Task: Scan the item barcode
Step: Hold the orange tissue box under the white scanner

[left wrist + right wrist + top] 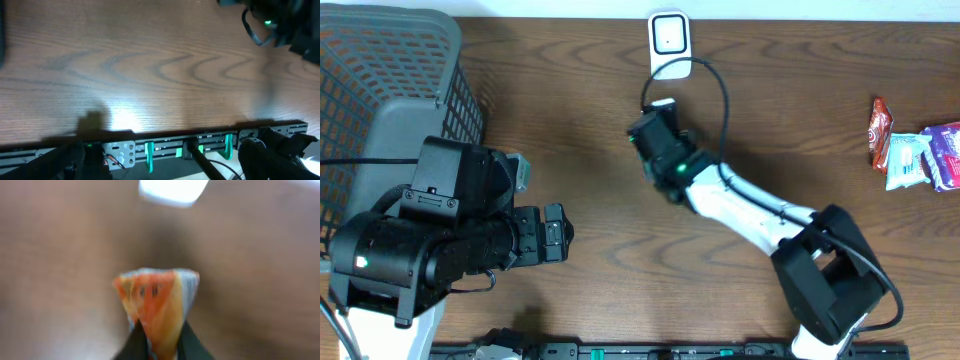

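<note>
The item, an orange and white snack packet point(157, 305), is pinched between the fingers of my right gripper point(161, 347), which is shut on it; this view is blurred. From overhead only a pale edge of the packet point(662, 103) shows past the right gripper point(655, 122), which sits just in front of the white barcode scanner point(669, 40) at the table's back edge. The scanner point(172, 190) also appears as a white blur at the top of the right wrist view. My left gripper point(556, 235) is open and holds nothing, high over the table at the left.
A grey mesh basket point(380, 70) stands at the back left. Several snack packets point(925, 155) lie at the far right, with a red one point(880, 130) beside them. A black rail with green clips point(190, 147) runs along the front edge.
</note>
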Motion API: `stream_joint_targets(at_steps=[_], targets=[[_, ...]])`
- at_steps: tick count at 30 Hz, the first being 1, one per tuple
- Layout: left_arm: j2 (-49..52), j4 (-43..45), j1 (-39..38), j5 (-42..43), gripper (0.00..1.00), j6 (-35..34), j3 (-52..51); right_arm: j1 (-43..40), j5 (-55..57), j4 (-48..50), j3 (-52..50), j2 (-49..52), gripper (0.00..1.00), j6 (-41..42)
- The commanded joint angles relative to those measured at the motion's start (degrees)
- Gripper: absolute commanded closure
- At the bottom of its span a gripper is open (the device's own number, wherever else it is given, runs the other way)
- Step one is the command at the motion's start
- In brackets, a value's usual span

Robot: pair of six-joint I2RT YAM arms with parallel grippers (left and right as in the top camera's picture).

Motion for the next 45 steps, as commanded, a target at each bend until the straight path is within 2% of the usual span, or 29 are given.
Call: stream_joint_targets(at_steps=[1,2,4,8,16,22,28,31,42,45], targets=[[-0.02,-1.09,0.22,-0.39,0.02,0.13,0.39,0.13,18.47,11.28,0.83,0.33,0.99,-13.73],[-0.02,-1.09,0.22,-0.42,0.02,0.13,0.39,-0.46,15.02,15.04,0.85,0.37,0.99,-19.02],[-0.02,-1.07,0.22,-0.39,0.02,0.13,0.37,-1.99,12.63,19.63,0.94,0.48,0.99,-22.05],[-0.02,-1.09,0.22,-0.39,0.02,0.13,0.37,-5.97,11.8,20.94,3.17,0.48,0.99,-22.01],[-0.02,-1.09,0.22,-0.39,0.02,0.13,0.39,-13.27,-0.24,17.81,12.66,2.82,0.99,-20.44],[-0.02,-1.07,0.22,-0.42,0.02,0.13,0.39,-14.12,-4.87,6.69,29.64,10.62,0.99,-20.28],[-0.02,-1.09,0.22,-0.39,0.02,0.13,0.39,-14.12,-5.62,-7.41,50.56,23.78,0.99,-20.28],[-0.02,-1.09,0.22,-0.39,0.02,0.13,0.39,-14.34,-5.35,-12.37,56.87,28.24,0.99,-20.28],[-0.02,-1.09,0.22,-0.39,0.02,0.13,0.39,-14.75,-6.99,-12.55,58.16,32.81,0.99,-19.45],[-0.02,-1.09,0.22,-0.39,0.02,0.13,0.39,-15.28,-6.27,-11.72,58.16,32.94,0.99,-16.65]])
